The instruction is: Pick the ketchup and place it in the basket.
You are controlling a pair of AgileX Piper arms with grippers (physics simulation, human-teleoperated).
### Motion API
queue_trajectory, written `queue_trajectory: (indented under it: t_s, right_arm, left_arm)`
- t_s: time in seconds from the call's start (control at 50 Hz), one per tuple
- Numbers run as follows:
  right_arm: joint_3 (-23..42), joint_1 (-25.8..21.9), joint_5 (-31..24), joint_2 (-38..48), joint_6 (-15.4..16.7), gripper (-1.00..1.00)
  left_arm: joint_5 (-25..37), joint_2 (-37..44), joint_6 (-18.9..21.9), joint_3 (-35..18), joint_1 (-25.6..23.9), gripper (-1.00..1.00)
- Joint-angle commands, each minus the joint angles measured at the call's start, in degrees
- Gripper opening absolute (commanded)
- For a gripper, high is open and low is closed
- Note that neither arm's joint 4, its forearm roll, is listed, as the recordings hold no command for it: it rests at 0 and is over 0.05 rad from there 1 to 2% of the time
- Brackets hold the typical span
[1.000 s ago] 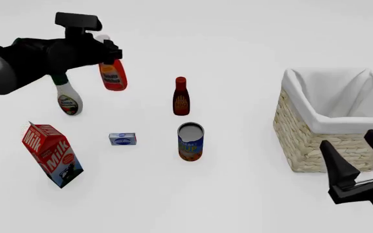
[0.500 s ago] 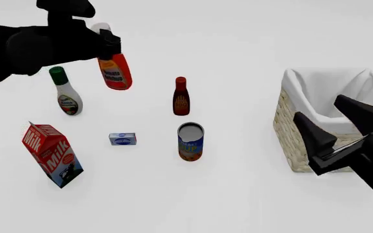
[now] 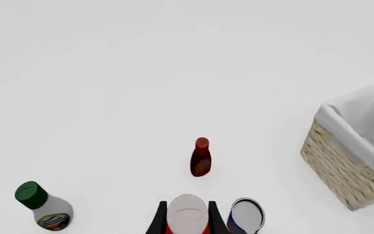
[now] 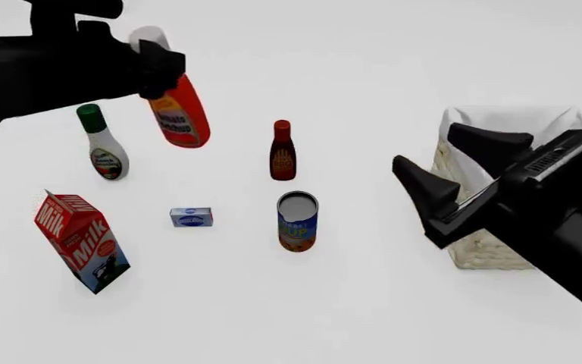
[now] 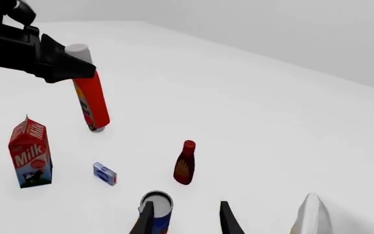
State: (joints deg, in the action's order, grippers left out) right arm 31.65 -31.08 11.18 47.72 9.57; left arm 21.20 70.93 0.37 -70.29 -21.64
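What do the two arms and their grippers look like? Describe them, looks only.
Both arms are matte black with chunky, rounded housings. The left gripper has a blocky black mount above it. The right gripper has two thick, tapering black fingers on a ribbed crossbar with a pale strip beneath. No cables or markings show.

The front view looks forward and down on the table (image 4: 301, 303) from above and behind the arms, taking in every item and both arms. The left wrist view looks steeply down from high over the table, with the ketchup (image 3: 188, 214) cap close at its edge and the dark bottle (image 3: 200, 158) and basket (image 3: 343, 165) farther off. The right wrist view sits lower and looks across the table toward the left arm (image 5: 18, 48). All three views share the dark bottle and the can (image 4: 297, 221).
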Motion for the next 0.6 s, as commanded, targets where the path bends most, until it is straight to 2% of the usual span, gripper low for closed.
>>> queue_trajectory:
  t_s: [0.02, 0.5, 0.6]
  right_arm:
    - [4.05, -4.61, -0.46, 4.42, 0.28, 1.00]
    - [11.60, -11.52, -0.72, 12.73, -0.41, 1.00]
    - [12.96, -13.38, -0.65, 14.57, 0.32, 1.00]
  left_arm:
    - [1.22, -4.85, 0.65, 1.90, -2.02, -1.00]
    - [4.07, -6.87, 1.38, 1.82, -6.00, -1.00]
    - [4.37, -6.92, 1.70, 1.70, -6.42, -1.00]
